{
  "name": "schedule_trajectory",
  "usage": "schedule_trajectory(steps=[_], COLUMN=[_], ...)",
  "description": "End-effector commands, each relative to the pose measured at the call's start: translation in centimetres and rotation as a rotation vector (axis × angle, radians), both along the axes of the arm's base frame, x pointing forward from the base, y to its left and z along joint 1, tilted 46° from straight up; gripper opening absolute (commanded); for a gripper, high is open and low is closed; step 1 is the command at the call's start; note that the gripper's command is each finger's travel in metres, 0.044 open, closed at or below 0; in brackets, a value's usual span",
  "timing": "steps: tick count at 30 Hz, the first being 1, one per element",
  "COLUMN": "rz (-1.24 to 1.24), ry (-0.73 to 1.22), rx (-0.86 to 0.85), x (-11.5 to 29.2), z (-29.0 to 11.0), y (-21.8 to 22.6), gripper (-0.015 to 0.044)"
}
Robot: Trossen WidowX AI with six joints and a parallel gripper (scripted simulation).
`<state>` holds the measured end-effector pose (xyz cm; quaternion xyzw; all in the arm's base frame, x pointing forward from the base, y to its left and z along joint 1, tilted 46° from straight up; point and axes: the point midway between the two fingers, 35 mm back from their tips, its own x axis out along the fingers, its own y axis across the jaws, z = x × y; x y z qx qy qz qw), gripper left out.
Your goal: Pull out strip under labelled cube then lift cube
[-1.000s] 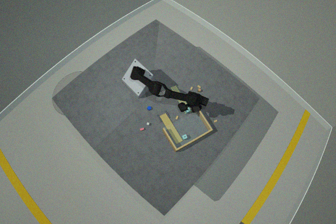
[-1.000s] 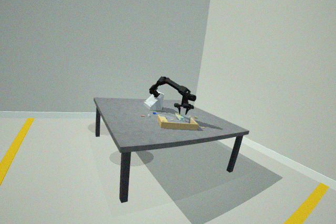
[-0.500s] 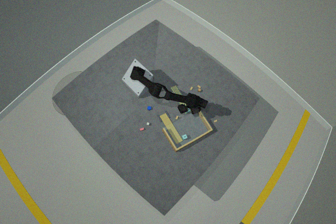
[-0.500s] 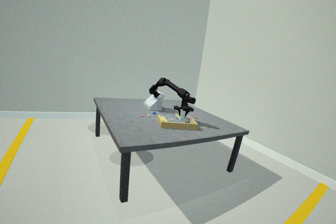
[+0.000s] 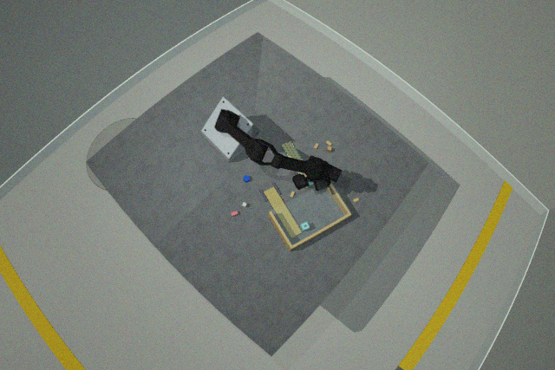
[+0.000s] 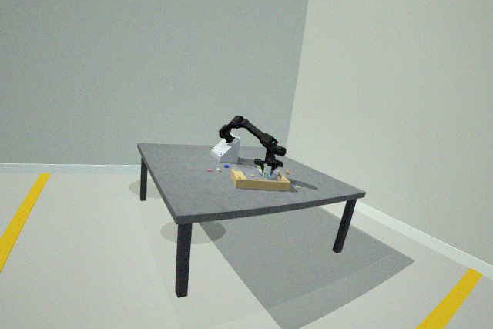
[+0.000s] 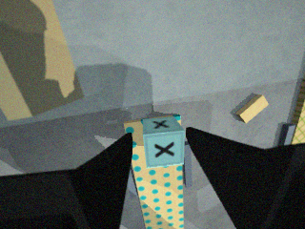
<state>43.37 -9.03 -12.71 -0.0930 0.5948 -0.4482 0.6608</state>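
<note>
A teal cube marked with a black X (image 7: 163, 149) rests on the far end of a tan strip with teal dots (image 7: 159, 200). My gripper (image 7: 159, 134) (image 5: 310, 184) (image 6: 267, 171) is low over the table at the back edge of the wooden tray (image 5: 313, 235) (image 6: 259, 186). Its two black fingers stand on either side of the cube, partly closed but not gripping it, so the gripper is open. The near part of the dotted strip runs back under the gripper and out of sight.
A hatched tan strip (image 5: 281, 211) (image 7: 52, 57) lies along the tray's left side. The dotted strip (image 5: 291, 150) (image 7: 300, 125) lies beside the arm. A second teal cube (image 5: 305, 225) sits in the tray. Small tan blocks (image 5: 328, 146) (image 7: 252, 108) are scattered nearby, with blue (image 5: 245, 178) and pink (image 5: 234, 212) pieces to the left.
</note>
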Motion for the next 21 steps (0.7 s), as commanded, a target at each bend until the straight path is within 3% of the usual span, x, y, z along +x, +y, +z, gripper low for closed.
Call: schedule_trajectory(steps=[1,5,12,16,21], rz=[0.004,0.000,0.000,-0.001,-0.001], ry=[0.008,0.001,0.001,-0.005,-0.007], rx=[-0.004,0.000,0.000,0.005,0.009], x=[-0.2,0.0,0.0,-0.1,-1.2], z=[-0.2,-0.1,-0.1,-0.1,0.7], y=[-0.2,0.0,0.0,0.2,1.2], gripper=[0.0250,0.0145,0.0098,0.0000,0.0000])
